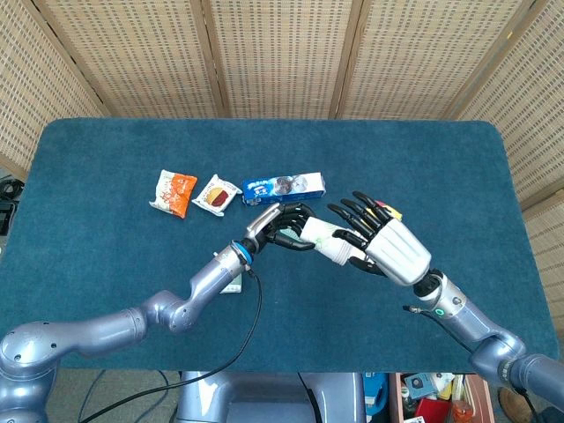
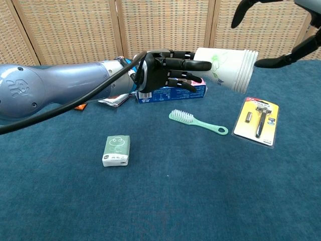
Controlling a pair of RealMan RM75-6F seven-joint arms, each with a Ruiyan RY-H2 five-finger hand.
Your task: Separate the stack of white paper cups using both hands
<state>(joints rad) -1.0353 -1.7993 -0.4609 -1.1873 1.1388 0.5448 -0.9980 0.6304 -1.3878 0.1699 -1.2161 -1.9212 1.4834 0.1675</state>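
My left hand (image 1: 280, 227) (image 2: 168, 70) grips the bottom end of the stack of white paper cups (image 1: 322, 240) (image 2: 226, 68). The stack is held on its side above the table, with its rims pointing to the right. My right hand (image 1: 384, 247) is at the rim end with its fingers spread. In the chest view its fingertips (image 2: 245, 9) hang above the rims and another one (image 2: 281, 59) is just right of them, apart from the cups. Nothing is in that hand.
A blue cookie box (image 1: 284, 187) (image 2: 170, 93) and two snack packets (image 1: 173, 192) (image 1: 217, 194) lie behind the hands. A mint brush (image 2: 198, 123), a carded razor (image 2: 257, 120) and a small green box (image 2: 116, 149) lie on the blue table (image 1: 106, 150).
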